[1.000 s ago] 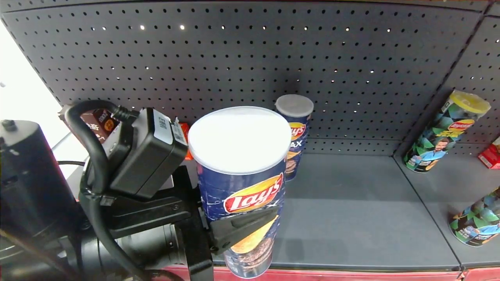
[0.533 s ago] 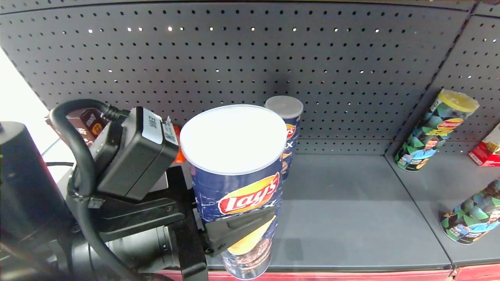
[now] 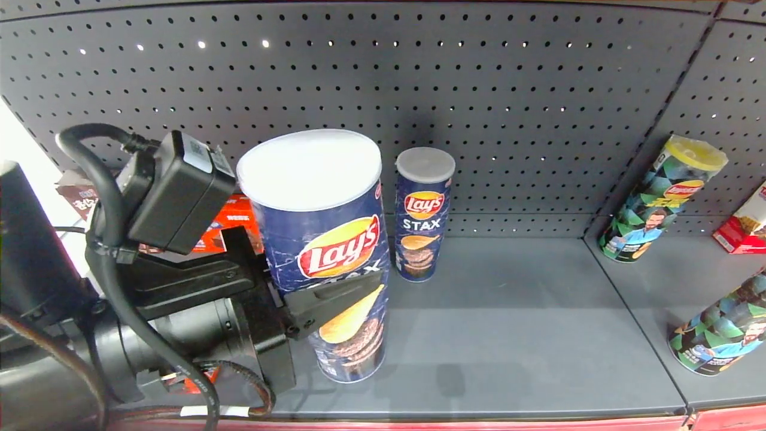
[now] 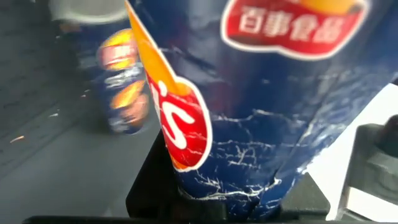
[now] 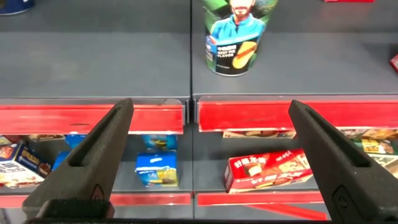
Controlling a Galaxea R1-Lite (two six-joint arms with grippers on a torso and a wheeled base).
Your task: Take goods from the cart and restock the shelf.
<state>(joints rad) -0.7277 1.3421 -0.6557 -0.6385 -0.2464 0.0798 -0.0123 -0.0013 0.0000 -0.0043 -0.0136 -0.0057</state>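
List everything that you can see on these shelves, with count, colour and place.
Blue cans: 2; held can at the front of the shelf, back can upright by the pegboard.
Green cans: 2, right section; yellow-lid can at the back, front can nearer the edge.
Red boxes: 3; far-right box, orange-red box left of the held can, lower box on the lower shelf.
Blue boxes: at least 3, lower shelf.
Brown packet: 1, far left.
Shelf: dark grey, red strip in front.
Pegboard: dark grey, behind.
Left gripper: black, shut on the held can.
Right gripper: black, open, before the red strip.
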